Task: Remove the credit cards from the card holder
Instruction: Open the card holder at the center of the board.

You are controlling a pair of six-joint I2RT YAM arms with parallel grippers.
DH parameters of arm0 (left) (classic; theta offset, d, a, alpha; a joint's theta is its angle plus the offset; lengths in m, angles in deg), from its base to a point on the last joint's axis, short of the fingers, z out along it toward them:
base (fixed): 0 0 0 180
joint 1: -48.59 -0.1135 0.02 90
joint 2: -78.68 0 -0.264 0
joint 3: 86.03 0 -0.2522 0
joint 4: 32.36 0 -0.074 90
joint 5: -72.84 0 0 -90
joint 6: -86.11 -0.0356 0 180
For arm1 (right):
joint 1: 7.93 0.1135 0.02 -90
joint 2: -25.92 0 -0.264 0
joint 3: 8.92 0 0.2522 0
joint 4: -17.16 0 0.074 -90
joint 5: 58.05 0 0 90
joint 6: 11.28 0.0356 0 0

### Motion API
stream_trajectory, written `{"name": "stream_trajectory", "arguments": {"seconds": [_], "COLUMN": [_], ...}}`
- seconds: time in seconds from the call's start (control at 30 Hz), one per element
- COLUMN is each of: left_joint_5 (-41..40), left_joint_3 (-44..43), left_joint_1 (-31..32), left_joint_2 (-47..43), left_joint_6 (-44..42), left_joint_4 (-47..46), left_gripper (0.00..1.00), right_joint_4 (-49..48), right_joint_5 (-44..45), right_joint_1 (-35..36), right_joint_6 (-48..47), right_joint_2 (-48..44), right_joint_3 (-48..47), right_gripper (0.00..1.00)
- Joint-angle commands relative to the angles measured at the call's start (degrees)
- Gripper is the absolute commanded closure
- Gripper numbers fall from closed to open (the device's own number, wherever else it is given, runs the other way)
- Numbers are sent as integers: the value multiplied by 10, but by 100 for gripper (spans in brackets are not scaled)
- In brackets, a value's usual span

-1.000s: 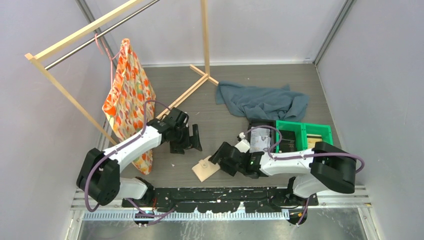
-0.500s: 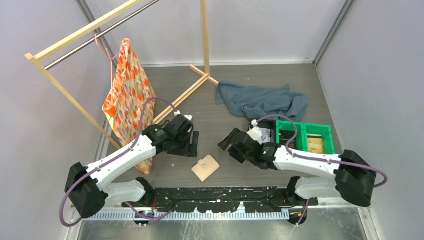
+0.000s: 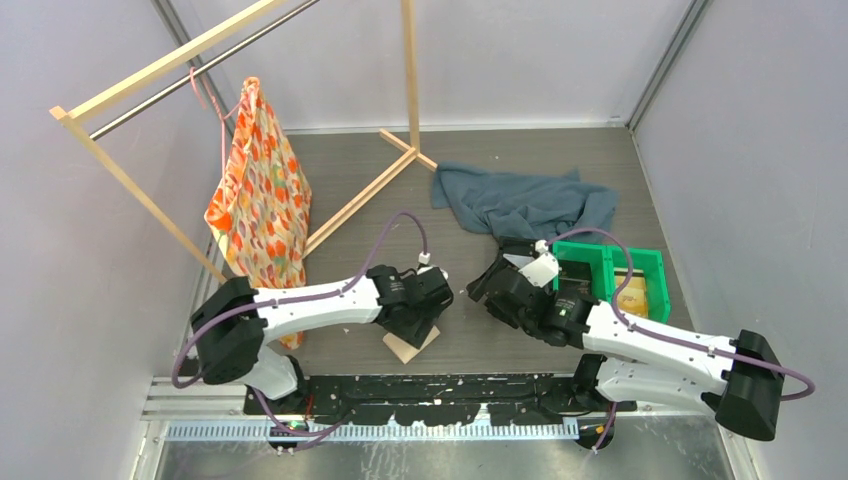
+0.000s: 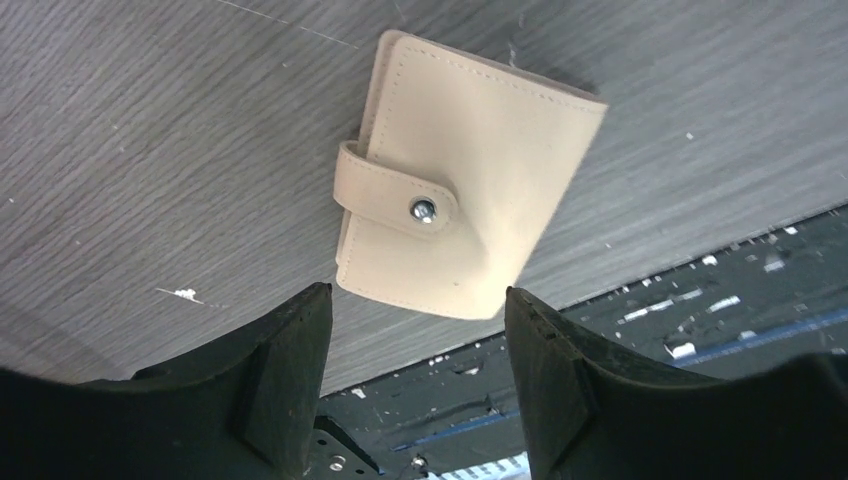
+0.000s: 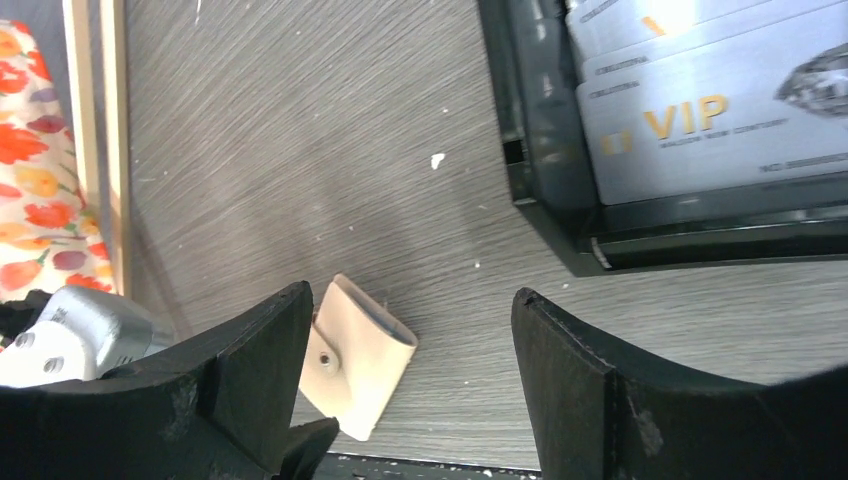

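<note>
Left fingers (image 4: pixel 290 370) just swung in over the card holder (image 4: pixel 465 190): apart, empty, holder lying just ahead of the tips on the counter (image 4: pixel 150 150), snap tab (image 4: pixel 395 200) fastened. Right fingers (image 5: pixel 570 380) backed off beside the black tray (image 5: pixel 545 190), apart, empty. Credit cards not visible; unsnapping likely comes first.

Top external: fixed high, behind arm bases, looks down and toward far wall. Wide, whole surface (image 3: pixel 450 210) in frame.
Left wrist: close, steep look down between left pincer (image 4: pixel 415 300) fingers onto card holder (image 4: pixel 460 235) and near edge of surface.
Right wrist: higher, farther off, looks down. Black tray (image 5: pixel 540 150) top right, floral bag (image 5: pixel 40 150) at left edge.
All three views share card holder. Top external and right wrist share tray and bag.
</note>
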Motion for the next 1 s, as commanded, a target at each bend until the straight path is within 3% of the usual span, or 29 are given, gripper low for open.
{"name": "stream_trajectory", "arguments": {"seconds": [0.0,0.33,0.97], "left_joint_5": [-53,-40,-97], "left_joint_3": [-26,-49,-50], "left_joint_1": [3,9,9], "left_joint_2": [23,97,130], "left_joint_6": [6,-26,-39], "left_joint_4": [-15,-32,-14], "left_gripper": [37,43,76], "right_joint_4": [59,83,55], "right_joint_5": [55,71,47], "right_joint_1": [1,2,1], "right_joint_6": [-4,-8,-16], "right_joint_2": [-27,-51,-41], "right_joint_3": [-25,-24,-20], "right_gripper": [23,22,21]}}
